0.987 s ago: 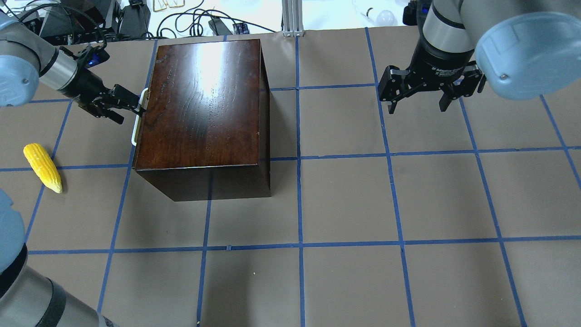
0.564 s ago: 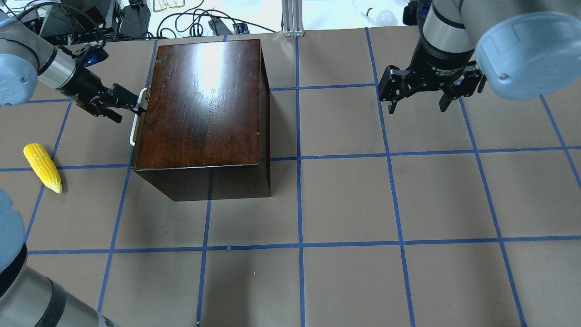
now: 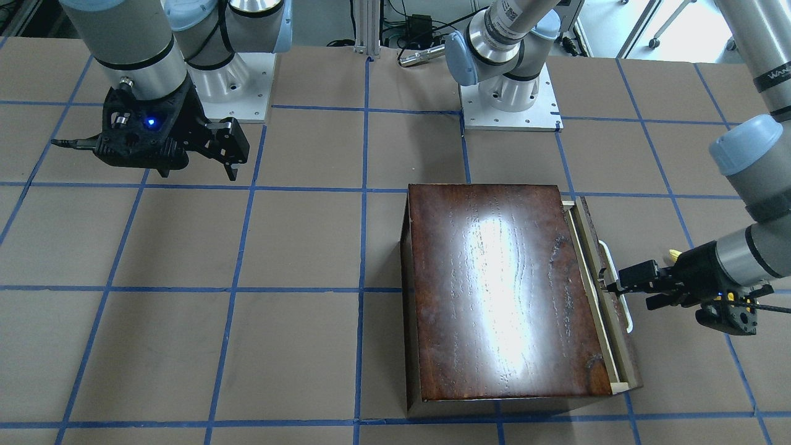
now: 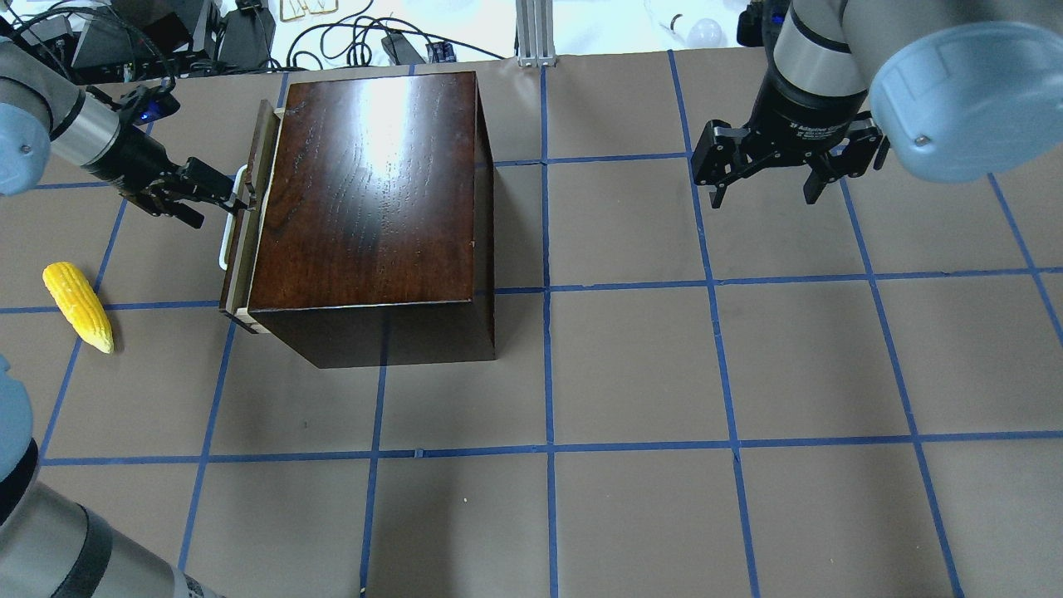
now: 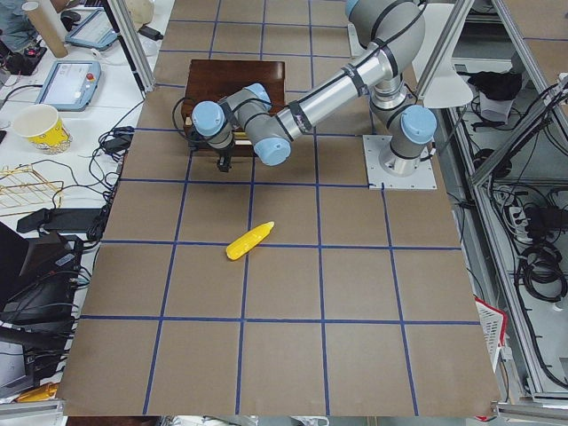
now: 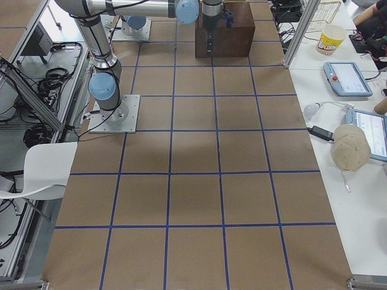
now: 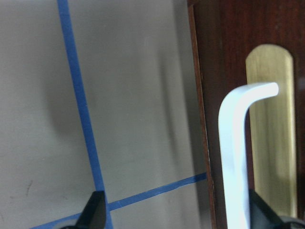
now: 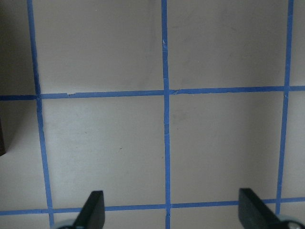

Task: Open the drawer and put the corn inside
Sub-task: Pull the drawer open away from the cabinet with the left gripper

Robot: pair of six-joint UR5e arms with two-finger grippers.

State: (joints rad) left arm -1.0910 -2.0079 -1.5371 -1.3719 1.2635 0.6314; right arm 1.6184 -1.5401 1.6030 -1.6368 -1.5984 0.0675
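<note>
The dark-brown box stands at the table's left back. Its drawer is out a small way, a strip of pale wood showing in the front view. My left gripper is open, with one finger hooked through the white loop handle. The wrist view shows the handle against the right fingertip. The yellow corn lies on the table left of the box, apart from the gripper. My right gripper is open and empty above the table's right back.
Blue tape lines grid the brown table. Cables and gear lie past the back edge. The robot's bases stand behind the box in the front view. The corn also shows in the exterior left view.
The drawer has slid out of the box to the left by a small gap. My left gripper moved left with the handle. The right arm and the corn have not moved.
</note>
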